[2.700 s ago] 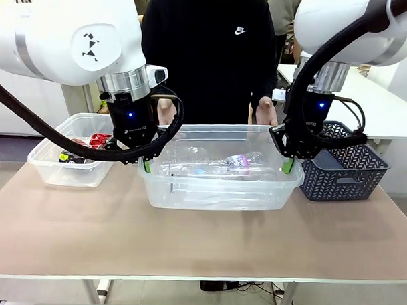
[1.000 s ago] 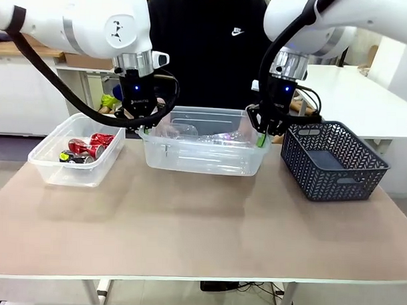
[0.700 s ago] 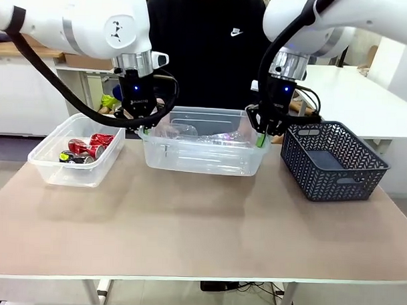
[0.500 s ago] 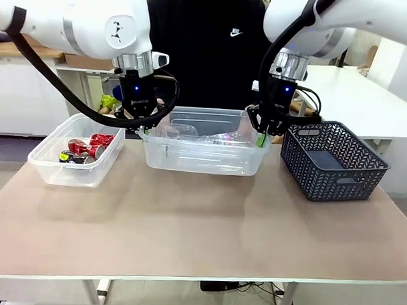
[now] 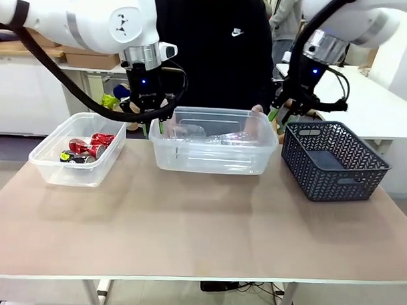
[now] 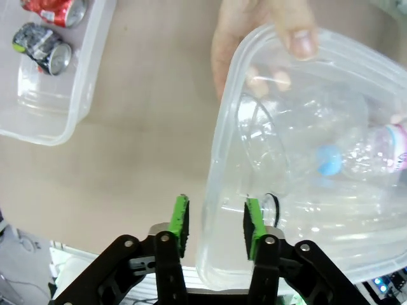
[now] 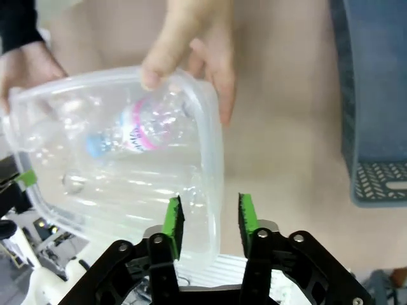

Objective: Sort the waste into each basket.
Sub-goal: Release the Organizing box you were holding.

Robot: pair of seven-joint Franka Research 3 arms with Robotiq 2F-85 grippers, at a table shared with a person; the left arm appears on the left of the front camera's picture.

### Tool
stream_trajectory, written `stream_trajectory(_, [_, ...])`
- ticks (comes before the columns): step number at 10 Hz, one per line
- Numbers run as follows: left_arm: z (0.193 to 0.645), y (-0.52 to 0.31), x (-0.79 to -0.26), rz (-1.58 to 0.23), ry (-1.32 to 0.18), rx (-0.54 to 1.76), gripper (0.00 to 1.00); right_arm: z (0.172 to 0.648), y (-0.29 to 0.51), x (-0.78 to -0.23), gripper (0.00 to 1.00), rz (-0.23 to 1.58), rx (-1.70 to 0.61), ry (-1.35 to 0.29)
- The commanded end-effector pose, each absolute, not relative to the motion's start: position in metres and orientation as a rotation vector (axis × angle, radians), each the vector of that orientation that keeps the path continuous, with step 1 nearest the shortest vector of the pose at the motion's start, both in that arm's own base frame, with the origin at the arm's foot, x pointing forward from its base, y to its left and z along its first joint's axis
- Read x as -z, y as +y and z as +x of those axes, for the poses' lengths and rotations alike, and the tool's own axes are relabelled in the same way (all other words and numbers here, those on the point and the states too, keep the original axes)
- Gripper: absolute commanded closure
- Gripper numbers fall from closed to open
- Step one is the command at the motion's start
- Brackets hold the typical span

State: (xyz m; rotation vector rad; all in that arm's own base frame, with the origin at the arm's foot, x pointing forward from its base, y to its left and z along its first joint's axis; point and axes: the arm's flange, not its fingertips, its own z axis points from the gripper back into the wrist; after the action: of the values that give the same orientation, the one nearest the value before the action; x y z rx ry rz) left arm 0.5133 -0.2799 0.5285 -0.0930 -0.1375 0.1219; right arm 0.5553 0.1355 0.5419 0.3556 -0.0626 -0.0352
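Observation:
Two clear tubs are the baskets. The left basket [image 5: 74,172] [image 6: 51,121] holds crushed red cans [image 5: 90,145] and one darker can [image 6: 41,49]. The middle basket [image 5: 210,163] [image 6: 222,159] [image 7: 213,146] holds clear bottles [image 5: 224,136] [image 6: 343,159] [image 7: 140,127]. My left gripper [image 5: 158,126] [image 6: 217,223] stands open astride that basket's left end rim, with gaps beside the pads. At the right end rim my right gripper [image 5: 279,116] [image 7: 208,223] is open too. A person's hands [image 6: 267,38] [image 7: 191,51] grip the far rim.
A dark grey lattice basket [image 5: 333,164] [image 7: 375,95] stands at the right, close to the middle basket. The person stands at the table's far side. The near half of the tabletop [image 5: 201,233] is bare.
Both grippers, shut on the middle basket's end rims a second ago, have opened. The basket has shifted slightly right, and the right gripper has risen and moved right.

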Motion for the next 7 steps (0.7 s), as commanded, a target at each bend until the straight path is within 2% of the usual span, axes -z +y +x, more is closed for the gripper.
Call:
stream_trajectory(1, [0.498,-0.263,-0.537,-0.136,-0.241,-0.157,0.0,0.536,0.132,-0.53,0.16,0.439,-0.032,-0.115])
stream_trajectory(3, [0.484,-0.255,-0.547,-0.212,-0.354,-0.154,0.0,0.527,0.126,-0.535,0.0,0.495,-0.055,-0.121])
stream_trajectory(7, [0.476,-0.233,-0.544,-0.354,-0.288,-0.079,0.0,0.529,0.14,-0.525,0.0,0.408,-0.028,-0.093])
